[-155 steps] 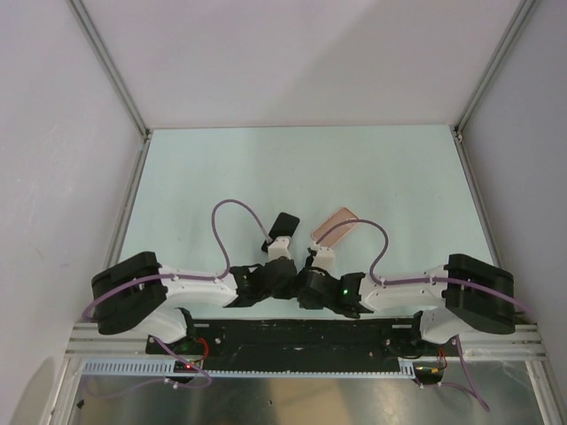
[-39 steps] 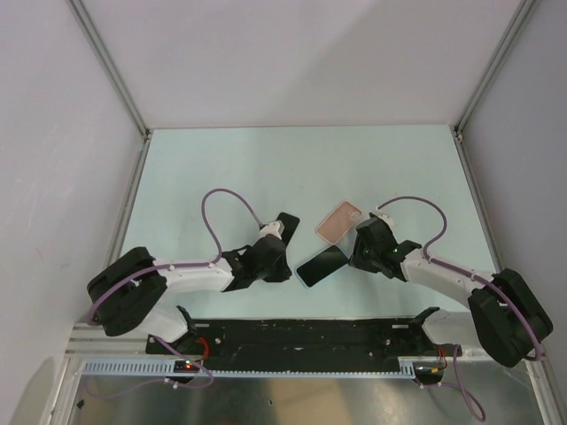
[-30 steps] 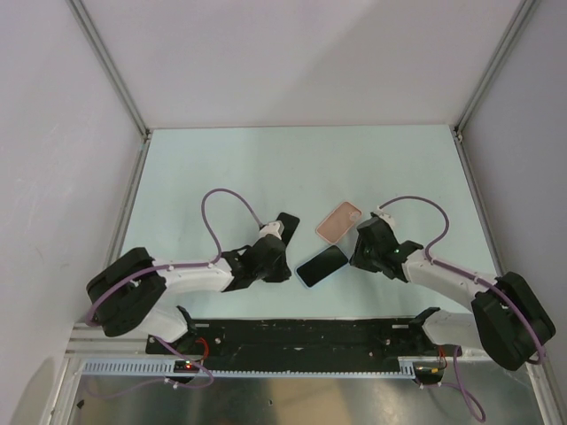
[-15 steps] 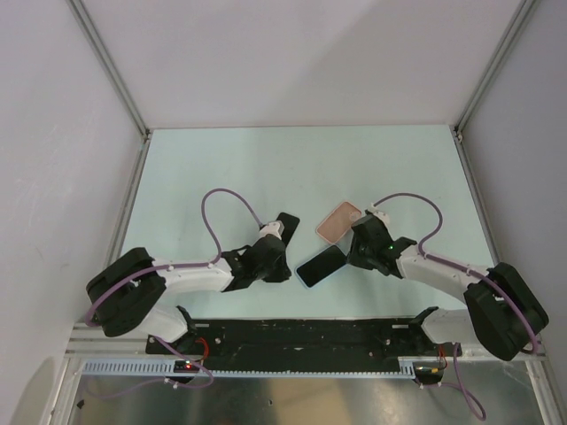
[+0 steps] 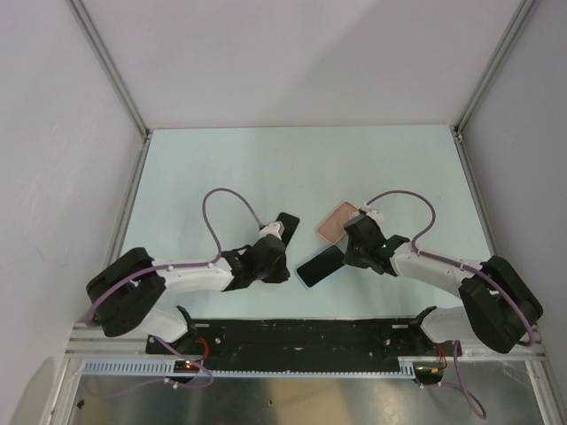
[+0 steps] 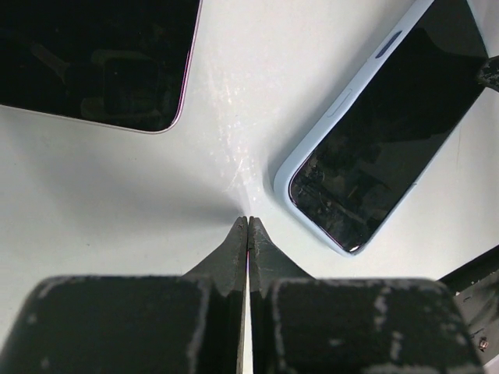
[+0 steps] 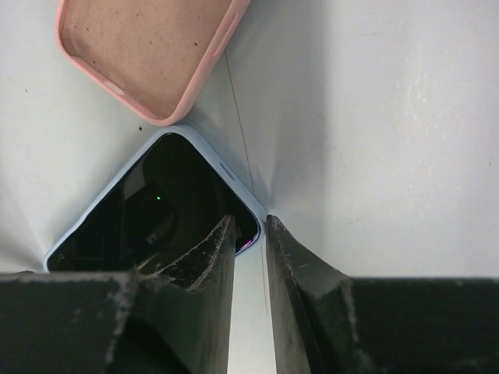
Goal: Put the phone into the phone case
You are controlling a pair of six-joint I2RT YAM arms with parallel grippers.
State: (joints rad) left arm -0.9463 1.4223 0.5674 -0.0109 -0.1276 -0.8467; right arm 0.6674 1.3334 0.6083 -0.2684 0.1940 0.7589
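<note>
**Phone in blue-grey case, beside an empty one**

Phone [image 5: 321, 265] lies screen up on the pale surface [image 5: 266, 168], between the two arms, near the front edge. Another phone case [image 7: 148, 47] sits just behind it, hollow side up w/ nothing inside; one rounded corner is right next to the phone's end, and I can't tell if they touch.

Right pincer [image 7: 248, 220]: narrow gap, fingers straddling the phone's corner, one over the screen and one outside the blue-grey edge. Can't tell if the pads actually press it.

Left pincer [image 6: 248, 220]: fully closed, holding nothing, tips low at the surface between the phone and a black slab [image 6: 93, 62] on its left.
</note>
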